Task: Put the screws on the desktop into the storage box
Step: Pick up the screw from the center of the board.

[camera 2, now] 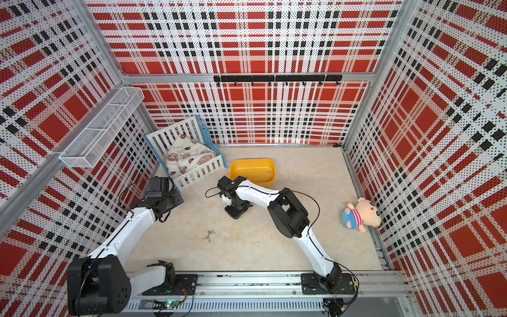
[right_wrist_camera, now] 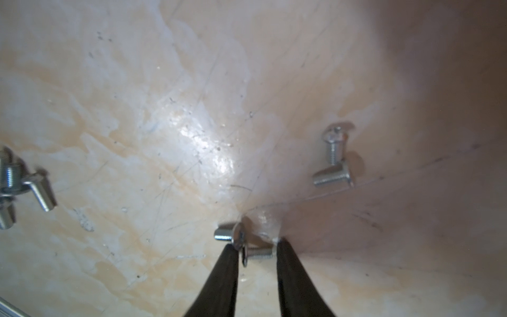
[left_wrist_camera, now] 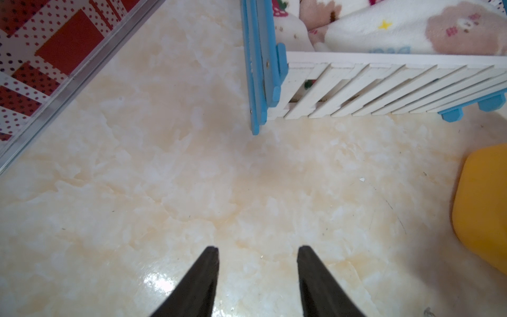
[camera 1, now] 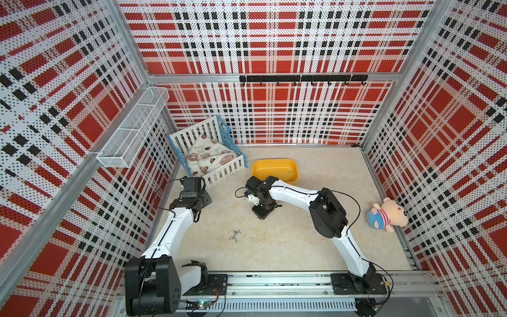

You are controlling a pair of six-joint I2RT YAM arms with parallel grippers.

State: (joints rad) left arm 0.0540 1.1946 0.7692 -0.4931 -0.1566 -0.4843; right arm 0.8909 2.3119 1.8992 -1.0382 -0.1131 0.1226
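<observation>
The desktop (camera 1: 301,241) fills the lower middle of both top views, beige and cream-veined. The left arm (camera 1: 175,227) rises from the lower left. The right arm (camera 1: 296,192) bends in from the lower right, its wrist pointing down at the surface left of centre.

A white wire-mesh basket (camera 1: 134,129) hangs on the wall at the left. Below and to the right of it, a white-and-blue slatted crib (camera 1: 227,170) holds a printed blanket (camera 1: 208,156).

The storage box (camera 1: 274,168), a yellow tub, sits just right of the crib and above the right arm's wrist. No screw shows on the part of its floor that is visible. A plush pig (camera 1: 388,214) lies at the right edge of the desktop.

In the left wrist view the left gripper (left_wrist_camera: 258,249) has its jaws standing well apart over bare desktop, gripping nothing. The yellow tub shows at the right edge of that frame.

In the right wrist view the right gripper (right_wrist_camera: 258,247) has its tips on the surface, a narrow gap between them. One screw (right_wrist_camera: 259,252) lies crosswise in that gap, and whether it is pinched cannot be told. A second screw (right_wrist_camera: 229,235) touches it at the left fingertip.

Two more screws (right_wrist_camera: 333,164) lie at the right of that frame, and a cluster (right_wrist_camera: 16,186) lies at its left edge. In both top views a cluster of screws (camera 1: 235,236) lies on the desktop below and left of the right wrist.
</observation>
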